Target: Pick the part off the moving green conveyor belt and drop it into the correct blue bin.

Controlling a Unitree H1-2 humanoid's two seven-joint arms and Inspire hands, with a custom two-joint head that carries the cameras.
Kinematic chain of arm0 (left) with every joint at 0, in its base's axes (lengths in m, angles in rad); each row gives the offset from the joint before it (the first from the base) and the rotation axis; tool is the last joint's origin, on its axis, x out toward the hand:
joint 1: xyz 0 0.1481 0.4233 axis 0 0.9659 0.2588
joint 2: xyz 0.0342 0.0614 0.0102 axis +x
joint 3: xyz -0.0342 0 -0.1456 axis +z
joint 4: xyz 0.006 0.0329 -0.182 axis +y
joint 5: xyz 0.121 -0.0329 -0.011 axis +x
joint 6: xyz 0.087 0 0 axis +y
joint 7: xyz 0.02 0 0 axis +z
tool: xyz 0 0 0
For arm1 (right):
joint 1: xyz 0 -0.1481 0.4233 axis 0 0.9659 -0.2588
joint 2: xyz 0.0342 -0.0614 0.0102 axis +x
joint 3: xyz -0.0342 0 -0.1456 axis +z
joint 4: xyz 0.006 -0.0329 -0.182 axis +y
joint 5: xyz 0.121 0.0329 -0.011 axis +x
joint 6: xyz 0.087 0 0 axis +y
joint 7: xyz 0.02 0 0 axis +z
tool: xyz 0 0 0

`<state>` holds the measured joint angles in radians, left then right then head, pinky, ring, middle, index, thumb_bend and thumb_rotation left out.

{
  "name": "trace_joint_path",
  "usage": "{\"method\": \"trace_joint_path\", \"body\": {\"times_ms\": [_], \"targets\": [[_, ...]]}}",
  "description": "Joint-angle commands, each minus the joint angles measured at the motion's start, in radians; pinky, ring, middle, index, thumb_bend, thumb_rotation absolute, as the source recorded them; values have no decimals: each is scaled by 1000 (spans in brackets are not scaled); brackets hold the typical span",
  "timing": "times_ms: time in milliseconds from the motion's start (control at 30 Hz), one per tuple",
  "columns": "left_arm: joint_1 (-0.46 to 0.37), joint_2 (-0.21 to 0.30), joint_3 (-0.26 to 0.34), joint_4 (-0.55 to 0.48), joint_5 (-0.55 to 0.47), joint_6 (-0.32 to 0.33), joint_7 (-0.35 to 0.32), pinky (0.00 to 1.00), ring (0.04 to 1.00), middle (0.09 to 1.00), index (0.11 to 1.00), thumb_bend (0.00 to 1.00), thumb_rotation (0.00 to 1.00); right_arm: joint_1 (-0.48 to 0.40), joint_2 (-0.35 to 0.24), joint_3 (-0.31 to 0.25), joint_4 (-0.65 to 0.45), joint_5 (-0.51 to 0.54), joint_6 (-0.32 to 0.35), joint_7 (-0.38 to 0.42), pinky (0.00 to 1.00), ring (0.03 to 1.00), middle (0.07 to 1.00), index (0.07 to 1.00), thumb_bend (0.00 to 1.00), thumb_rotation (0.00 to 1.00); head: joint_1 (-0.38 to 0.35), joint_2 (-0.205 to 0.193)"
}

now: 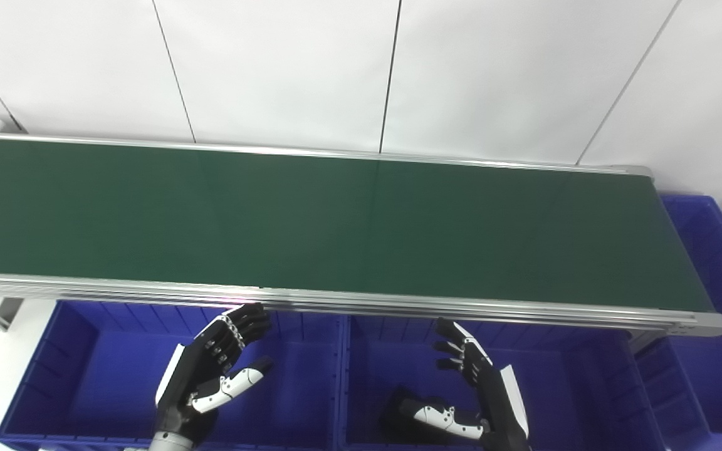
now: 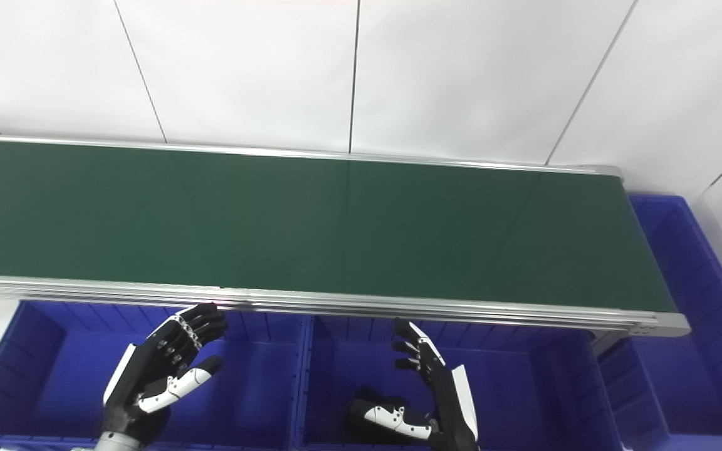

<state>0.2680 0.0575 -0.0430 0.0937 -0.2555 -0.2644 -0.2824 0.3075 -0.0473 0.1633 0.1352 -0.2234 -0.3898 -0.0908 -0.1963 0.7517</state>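
Long dark green conveyor belt [image 1: 336, 219] with silver aluminium side rails runs left to right across the view, no part visible on it. Below its near rail, left blue plastic bin [image 1: 41, 369]; black-and-white left hand [image 1: 214, 369] hovers over it, fingers spread, holding nothing. Middle blue plastic bin [image 1: 574, 382] next; black-and-white right hand [image 1: 470, 391] over it, fingers apart, empty. Dark object [image 1: 398, 410] at this bin's bottom near the thumb, unclear what. Third blue plastic bin [image 1: 712, 250] at the belt's right end.

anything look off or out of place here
Nothing looks askew or damaged. The one oddity: the green conveyor belt carries no part in view. Both the left hand and right hand hover open over the blue bins.
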Motion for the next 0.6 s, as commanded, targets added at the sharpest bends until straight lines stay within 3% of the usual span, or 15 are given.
{"method": "trace_joint_path", "body": {"times_ms": [0,300,567], "targets": [[-1,-2,-1,-11,12,-38,0,833,754,750,741,616,0,-2,1,0,-34,-3,-36,5,680,792,849,850,702,58,0,1],[-4,-10,-1,-3,12,-40,-3,866,763,749,741,631,0,2,1,-3,-44,-37,-48,-13,690,803,855,859,686,58,6,-13],[0,-10,2,1,16,-47,1,857,758,751,743,636,0,6,6,-9,-54,-53,-42,-20,712,810,853,861,636,125,10,-17]]}}
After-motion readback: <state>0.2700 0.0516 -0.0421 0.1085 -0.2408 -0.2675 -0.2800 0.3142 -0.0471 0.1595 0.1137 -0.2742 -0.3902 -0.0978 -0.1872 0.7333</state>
